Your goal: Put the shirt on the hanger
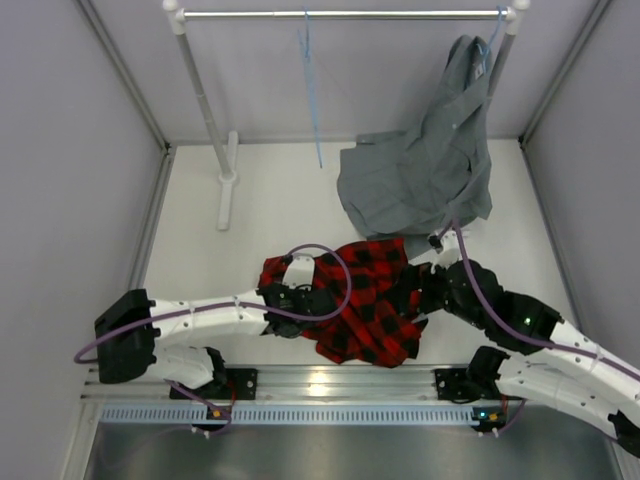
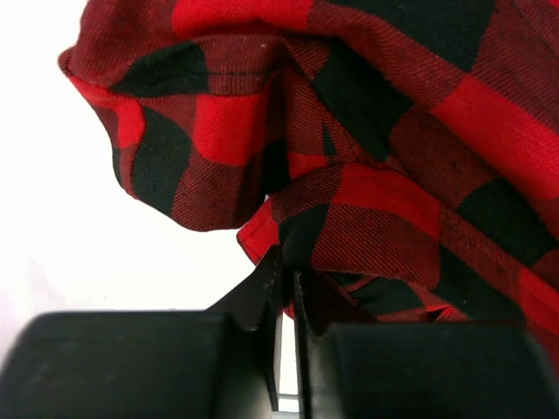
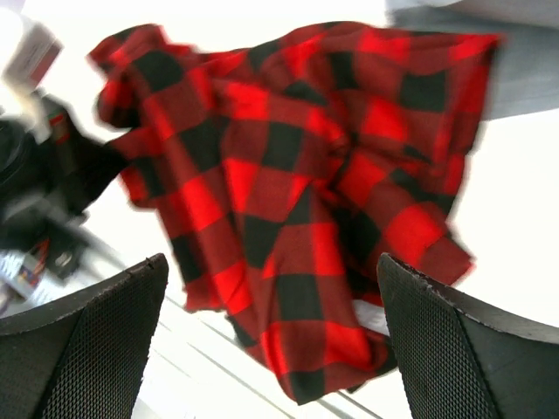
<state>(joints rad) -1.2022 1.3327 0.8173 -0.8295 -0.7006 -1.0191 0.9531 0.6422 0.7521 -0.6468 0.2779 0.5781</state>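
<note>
Left gripper (image 2: 285, 284): jaws almost together, pinching hem fold at left edge of shirt (image 1: 365, 300). Shirt: crumpled heap on table (image 1: 270, 200), near front edge, between both arms. Hanger (image 1: 312, 95): bare, hanging from rail (image 1: 340, 14) at back, well apart from shirt. Right gripper (image 3: 272, 262): jaws wide, gripping nothing, at right side of shirt, plaid cloth in view between fingers. Grey shirt (image 1: 420, 175): hangs from right end of rail, lower part spread on table just behind plaid heap.

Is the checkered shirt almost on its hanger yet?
Not nearly. Done: nothing; the hanger dangles bare from the rail. In hand: the left gripper pinches the shirt at its edge, with the right gripper open near it. Left: lifting it and threading the hanger through.
</note>
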